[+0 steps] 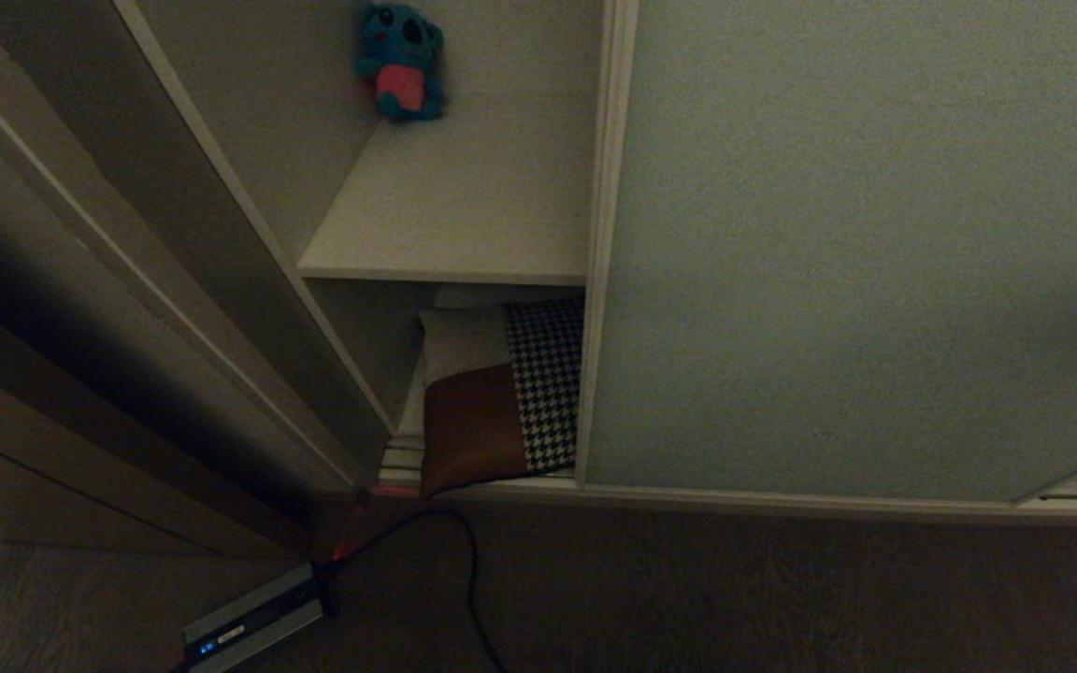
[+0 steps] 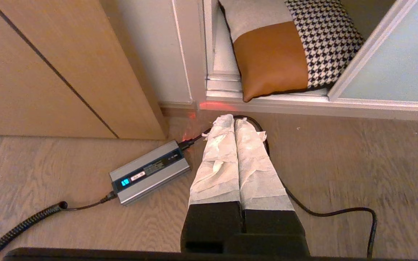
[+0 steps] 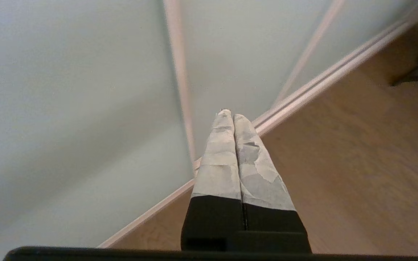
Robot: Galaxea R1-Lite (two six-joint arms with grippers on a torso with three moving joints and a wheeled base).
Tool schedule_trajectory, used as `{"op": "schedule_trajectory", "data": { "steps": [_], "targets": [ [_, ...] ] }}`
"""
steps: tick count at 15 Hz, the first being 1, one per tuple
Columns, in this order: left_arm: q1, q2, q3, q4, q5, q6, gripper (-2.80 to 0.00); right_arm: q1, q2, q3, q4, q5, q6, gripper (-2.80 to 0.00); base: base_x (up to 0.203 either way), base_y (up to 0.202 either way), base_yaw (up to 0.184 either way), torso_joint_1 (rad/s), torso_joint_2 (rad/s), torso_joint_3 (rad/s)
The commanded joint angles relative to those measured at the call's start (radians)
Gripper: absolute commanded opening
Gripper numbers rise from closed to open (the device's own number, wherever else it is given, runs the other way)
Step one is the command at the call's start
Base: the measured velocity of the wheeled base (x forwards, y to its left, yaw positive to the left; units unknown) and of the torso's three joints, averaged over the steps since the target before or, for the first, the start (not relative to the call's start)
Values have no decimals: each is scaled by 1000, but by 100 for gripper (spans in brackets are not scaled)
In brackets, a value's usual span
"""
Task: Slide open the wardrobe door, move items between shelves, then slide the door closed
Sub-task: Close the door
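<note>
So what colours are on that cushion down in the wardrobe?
The cushion has black-and-white houndstooth, a tan-brown panel and a pale grey strip; the left wrist view shows it best.

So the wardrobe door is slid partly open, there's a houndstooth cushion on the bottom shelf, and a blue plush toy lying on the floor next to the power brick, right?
Not quite. The blue plush toy sits on the upper shelf inside the wardrobe, not on the floor; the head view shows it. The rest holds: the sliding door is partly open, the houndstooth cushion is on the bottom shelf, and the power brick lies on the floor.

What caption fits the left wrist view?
Shut left hand above wood-grain floor, beside silver-grey power brick; houndstooth, tan and grey cushion on wardrobe bottom shelf.
</note>
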Motion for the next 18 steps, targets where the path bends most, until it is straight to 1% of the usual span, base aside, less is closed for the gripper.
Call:
{"op": "schedule_trajectory", "data": {
  "steps": [1,4,7,10,13,18],
  "targets": [
    [0,0,0,0,0,0,-280,5,42,-9,-7,11,0,-280,0,0,0,0,0,0],
    [0,0,0,0,0,0,-280,8,109,-64,-38,24,4,-280,0,0,0,0,0,0],
    [0,0,0,0,0,0,-280,11,147,-113,-70,64,76,-280,0,0,0,0,0,0],
    [0,0,0,0,0,0,-280,45,190,-176,-79,66,139,-280,0,0,0,0,0,0],
    [0,0,0,0,0,0,-280,71,239,-231,-80,62,143,-280,0,0,0,0,0,0],
    [0,0,0,0,0,0,-280,79,321,-324,-101,61,144,-280,0,0,0,0,0,0]
  ]
}}
